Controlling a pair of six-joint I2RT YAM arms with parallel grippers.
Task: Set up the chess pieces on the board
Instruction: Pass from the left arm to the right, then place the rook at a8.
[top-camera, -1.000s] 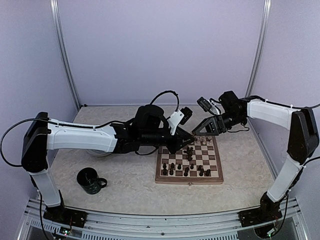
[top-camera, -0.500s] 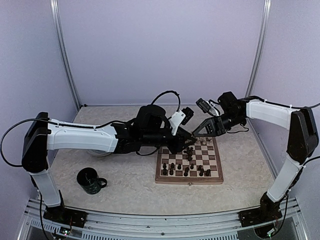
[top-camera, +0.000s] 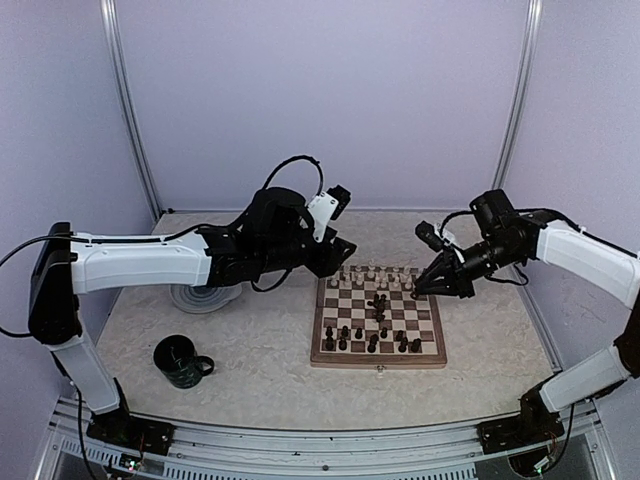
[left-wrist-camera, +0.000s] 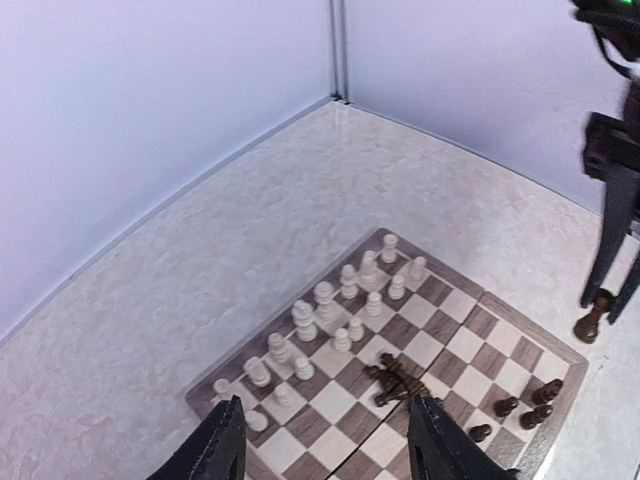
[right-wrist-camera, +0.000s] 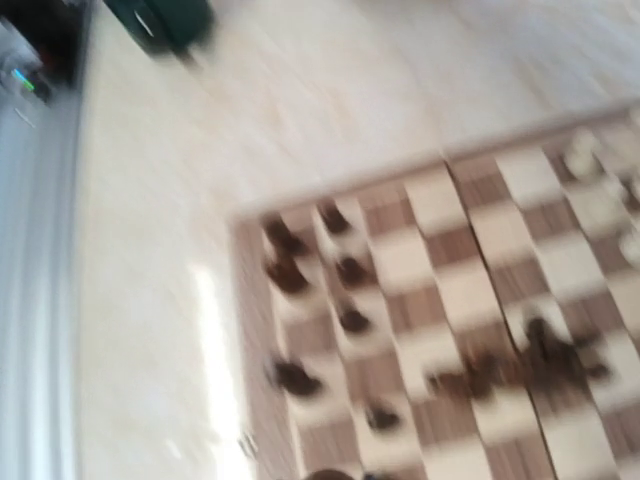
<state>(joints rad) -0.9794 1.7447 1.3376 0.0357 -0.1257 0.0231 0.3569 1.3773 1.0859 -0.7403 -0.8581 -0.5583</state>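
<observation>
The left jaws stand apart with nothing between them, and your left arm (top-camera: 150, 262) holds them above the far left corner of the board (top-camera: 378, 362). The right jaws are well above the board's far right rim. A dark piece (left-wrist-camera: 592, 320) shows right at their tips, roughly upright, but you cannot tell whether they are clamped on it, and the right wrist view is too blurred to help.

The cream pieces (left-wrist-camera: 320, 300) stand in rows along the far edge. More dark pieces (top-camera: 370, 340) are scattered over the near rows. A small heap (left-wrist-camera: 395, 378) of them lies toppled at the board's middle, stretched out along a single long axis. That heap lies nearward of both jaws, and your right arm (top-camera: 570, 245) is probably closer.

Bare desk (top-camera: 480, 340) runs right of the board. The mug (top-camera: 183, 360) and plate (top-camera: 200, 297) sit well apart to the left.
</observation>
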